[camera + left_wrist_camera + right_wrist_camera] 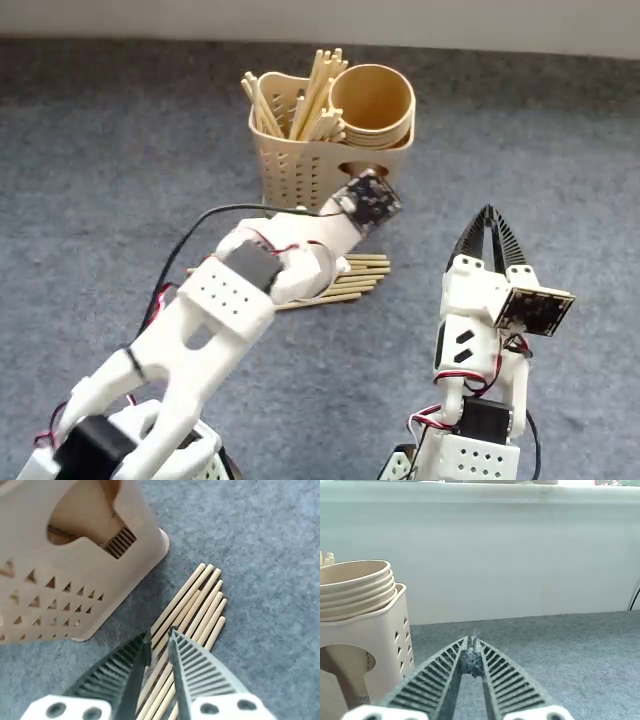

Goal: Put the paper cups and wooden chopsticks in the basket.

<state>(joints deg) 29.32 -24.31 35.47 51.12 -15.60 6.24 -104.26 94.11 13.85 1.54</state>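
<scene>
Loose chopsticks, location: loose chopsticks (200,605) lie in a flat bundle on the grey carpet (120,150), at 6 o'clock of the basket (300,165) in the high view and close to its foot.
Loose chopsticks, appearance: pale, slim, round wooden sticks, side by side and roughly parallel, with the ends nearly level.
Handling, judged: light and stiff. The smooth, round sticks are likely to roll or fan apart if pinched off-centre. Being thin, they sit low in the carpet pile.
Grip point, judged: across the sticks near mid-length, so that a few lift level.
Left gripper: left gripper (159,636) is directly over the bundle. Its jaws are parted by a narrow gap and nothing is seen clamped.
Right gripper: right gripper (489,215) is at 4 o'clock of the basket, with jaws closed together and empty.
Paper cups: paper cups (372,100) are nested in a tan stack in the basket's 3 o'clock compartment.
Stowed chopsticks: stowed chopsticks (318,85) stand upright in the 9 o'clock compartment.
Basket: beige, perforated and upright.
</scene>
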